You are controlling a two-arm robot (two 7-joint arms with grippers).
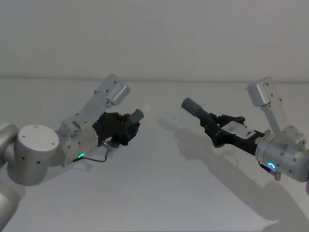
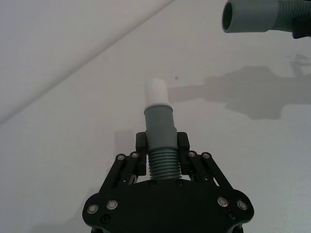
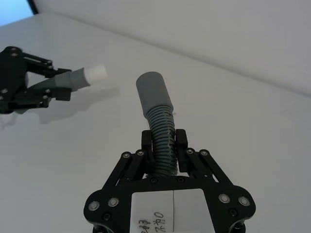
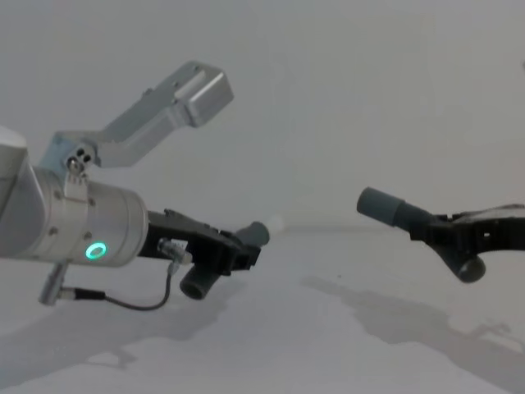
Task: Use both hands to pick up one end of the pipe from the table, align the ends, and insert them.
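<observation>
Alignment is hinging on how the two tube mouths are facing each other across the open gap between the arms. The black, angular two-finger left gripper [image 1: 126,126], on its silver wrist with the green glowing ring, is pinching a short dark grey ribbed plastic tube, the tipped piece [image 2: 159,127], with its jaws pressed onto the ribs from either side. Its pale whitish tip [image 2: 157,91] is pointing up and across toward the robot's right. The matching black right gripper [image 1: 212,126] is clamping the other dark grey ribbed tube, the collared piece [image 3: 160,131], the same way. Its wider smooth grey collar [image 3: 153,92] is pointing up and across toward the left.

Both pieces are hanging clear of the plain matte white-grey table [image 1: 159,198], over the stretch between its middle and its far edge. The mouths are sitting well apart, and the two long axes are meeting at an angle rather than running in one line. From the left wrist, the collar is showing off to one side of the tip's line. By my judgement both pieces are needing to tilt level before closing, and neither arm is looking nearer to the meeting point.

Rear ends of both pieces are hiding behind the gripper bodies in the wrist views. In the head view the tip is fading into the pale table.
</observation>
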